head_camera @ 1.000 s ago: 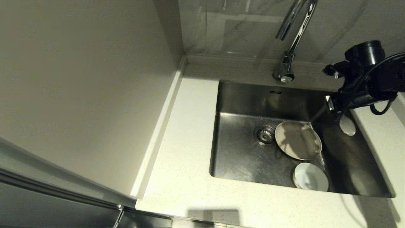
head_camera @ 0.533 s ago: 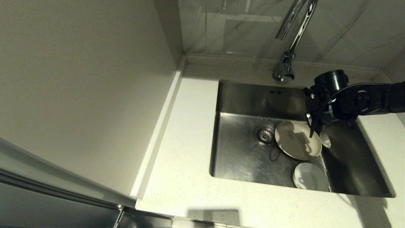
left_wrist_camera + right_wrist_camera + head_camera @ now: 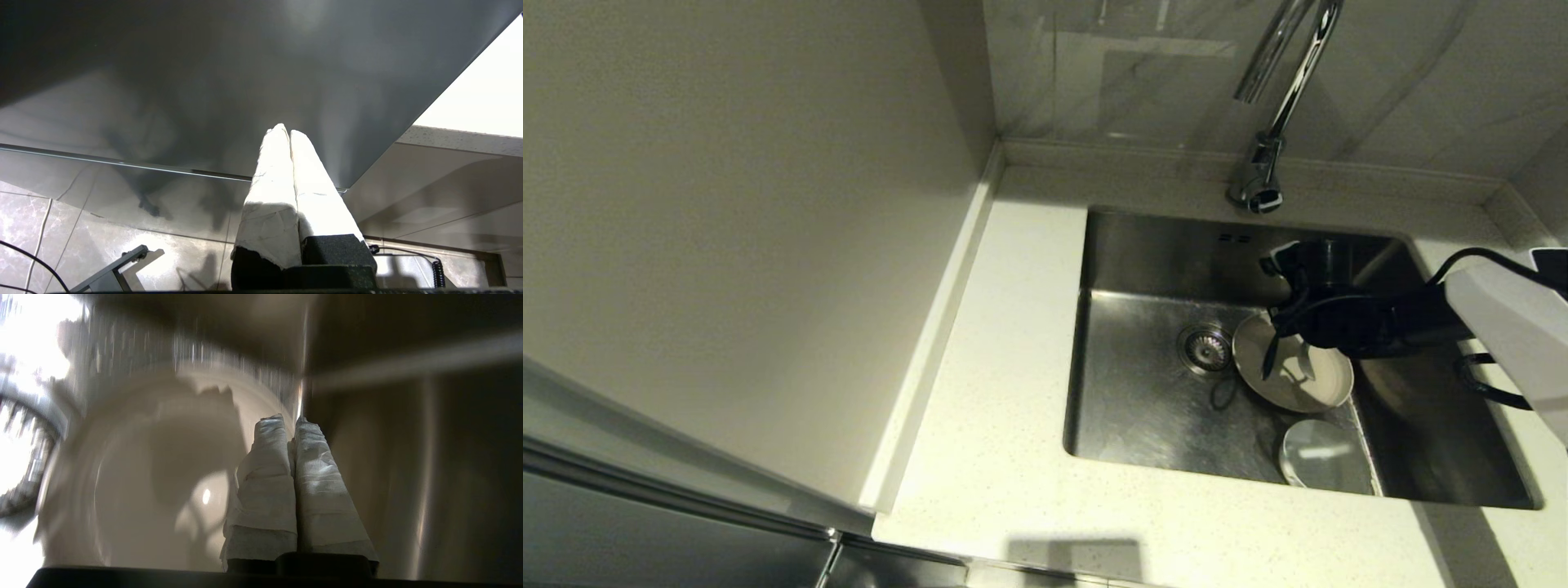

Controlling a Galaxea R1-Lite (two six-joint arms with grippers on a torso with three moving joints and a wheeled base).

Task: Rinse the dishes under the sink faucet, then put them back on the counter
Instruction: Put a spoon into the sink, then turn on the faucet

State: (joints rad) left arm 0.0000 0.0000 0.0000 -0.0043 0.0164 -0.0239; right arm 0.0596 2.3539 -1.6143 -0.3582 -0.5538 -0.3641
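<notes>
Head view: we find the right gripper (image 3: 1298, 359) closed, holding nothing, over the plate (image 3: 1290, 377) (near the sink's (image 3: 1143, 253) right wall), presumably for rinsing.

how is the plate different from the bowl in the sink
The plate is wider and shallower than the bowl. The plate lies beside the drain, the bowl sits in the sink at its near wall. The right claw hangs over the plate, while nothing is above the bowl. The plate looks cream, the bowl greyer in shadow. Both are round, pale and lie in the basin, open side up.
</notes>
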